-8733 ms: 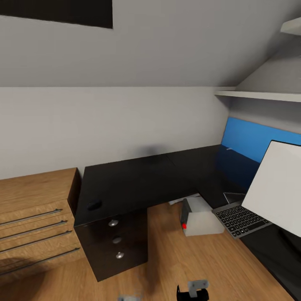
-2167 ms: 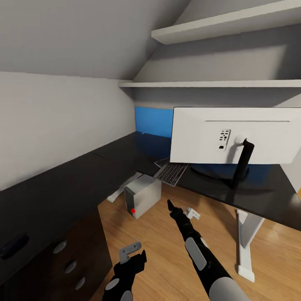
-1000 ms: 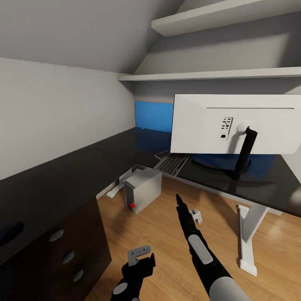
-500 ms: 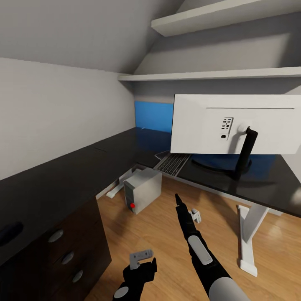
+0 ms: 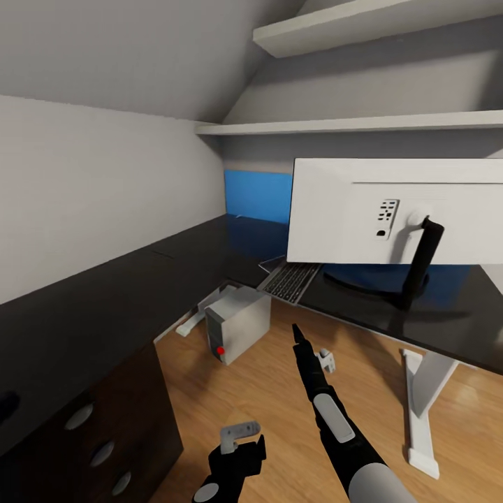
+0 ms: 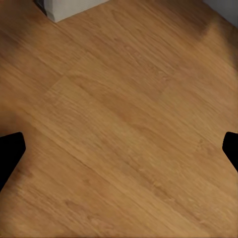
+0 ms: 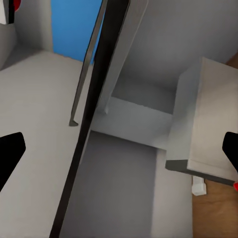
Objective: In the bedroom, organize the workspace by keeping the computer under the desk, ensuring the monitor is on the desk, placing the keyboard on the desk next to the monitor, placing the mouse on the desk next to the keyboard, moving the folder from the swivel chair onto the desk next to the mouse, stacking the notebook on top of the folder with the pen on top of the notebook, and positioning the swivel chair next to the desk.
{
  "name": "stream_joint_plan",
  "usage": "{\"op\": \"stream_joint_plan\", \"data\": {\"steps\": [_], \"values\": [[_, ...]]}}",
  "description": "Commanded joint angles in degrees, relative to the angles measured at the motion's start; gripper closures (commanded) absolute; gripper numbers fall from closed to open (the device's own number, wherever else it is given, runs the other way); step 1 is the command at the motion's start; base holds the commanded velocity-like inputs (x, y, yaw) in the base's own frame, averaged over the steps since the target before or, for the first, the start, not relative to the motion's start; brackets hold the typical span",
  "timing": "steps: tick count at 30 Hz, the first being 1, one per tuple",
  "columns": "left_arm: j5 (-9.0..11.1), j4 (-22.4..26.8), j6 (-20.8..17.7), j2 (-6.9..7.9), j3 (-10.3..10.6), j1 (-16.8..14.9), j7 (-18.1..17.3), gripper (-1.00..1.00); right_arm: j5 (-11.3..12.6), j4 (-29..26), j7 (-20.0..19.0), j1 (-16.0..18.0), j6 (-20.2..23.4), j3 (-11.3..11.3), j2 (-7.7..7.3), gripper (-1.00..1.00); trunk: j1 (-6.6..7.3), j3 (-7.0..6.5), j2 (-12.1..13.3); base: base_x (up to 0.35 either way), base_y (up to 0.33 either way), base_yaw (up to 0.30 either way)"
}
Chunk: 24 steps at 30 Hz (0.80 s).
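The monitor (image 5: 391, 209) stands on the black desk (image 5: 105, 307) with its white back toward me. Beside it the keyboard (image 5: 288, 281) lies on the desk, one end tucked under the screen. The computer (image 5: 237, 323) sits on the wooden floor under the desk, and a corner of it shows in the left wrist view (image 6: 69, 7). A dark lump at the picture's left edge looks like the mouse (image 5: 5, 406). My left gripper (image 5: 244, 450) (image 6: 119, 153) hangs open over bare floor. My right gripper (image 5: 297, 334) (image 7: 119, 153) is open, pointing at the computer (image 7: 208, 119). The folder, notebook, pen and swivel chair are out of view.
Black drawers (image 5: 98, 447) with round knobs stand at the lower left. A white desk leg (image 5: 423, 391) stands at the right. A blue wall panel (image 5: 258, 195) and white shelves (image 5: 349, 126) sit behind the desk under a sloping ceiling. Wooden floor (image 5: 279, 391) lies between the desk's two wings.
The whole picture has shifted a little, so the camera has moved nearer the desk. Both arms hold much the same pose and both grippers stay open.
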State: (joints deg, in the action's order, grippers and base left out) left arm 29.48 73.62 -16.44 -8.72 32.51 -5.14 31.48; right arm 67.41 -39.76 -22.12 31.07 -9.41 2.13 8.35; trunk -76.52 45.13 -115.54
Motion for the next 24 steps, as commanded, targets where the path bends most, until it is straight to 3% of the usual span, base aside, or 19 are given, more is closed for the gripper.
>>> {"op": "stream_joint_plan", "data": {"steps": [1,10,24], "values": [[0.35,0.07,-0.14,0.02,0.09,-0.05,0.42,-1.0,0.6,0.08,-0.22,0.04,-0.28,0.23,-0.03,-1.0,0.01,0.05,-0.02,0.048,0.0,0.0],[0.38,-0.1,-0.08,0.02,0.1,-0.04,0.48,-1.0,0.61,0.04,-0.21,0.04,-0.28,0.24,-0.06,-1.0,0.01,0.05,-0.02,0.163,0.0,0.0],[0.31,-0.93,0.09,0.01,0.18,-0.04,0.5,-1.0,0.61,0.03,-0.21,0.04,-0.28,0.17,-0.07,-1.0,0.01,0.05,-0.02,0.048,0.0,0.0]]}}
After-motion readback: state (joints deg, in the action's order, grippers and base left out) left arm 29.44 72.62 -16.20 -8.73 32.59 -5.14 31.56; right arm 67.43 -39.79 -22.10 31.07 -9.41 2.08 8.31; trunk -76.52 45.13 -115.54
